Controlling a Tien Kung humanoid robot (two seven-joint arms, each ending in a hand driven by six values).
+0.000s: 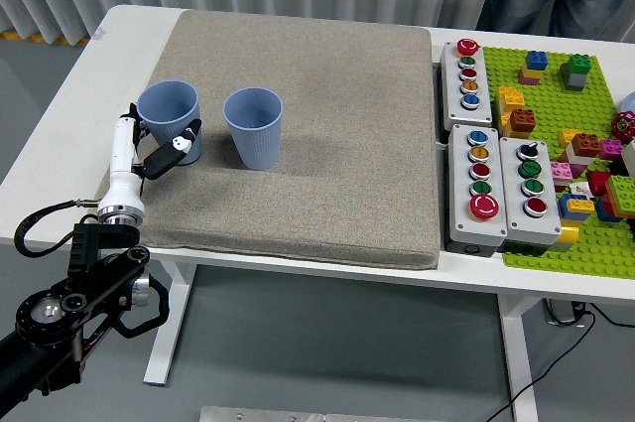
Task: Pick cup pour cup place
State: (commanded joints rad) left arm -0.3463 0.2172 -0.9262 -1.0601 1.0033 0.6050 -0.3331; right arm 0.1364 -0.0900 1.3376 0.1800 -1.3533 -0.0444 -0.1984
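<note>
Gripping the left cup (169, 107) near the mat's (337, 134) left edge, the left hand (149, 149) has its fingers curled around the cup's side. A second cup (254, 127) stands upright just beside it on the mat.

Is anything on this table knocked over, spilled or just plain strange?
Nothing stands out. Both light blue plastic cups, the left one and the right one, stand upright on the beige fabric mat, with no spill visible. The robot's left hand has its fingers around the left cup.

Blue cups (254, 127), beige mat (327, 124)
</note>
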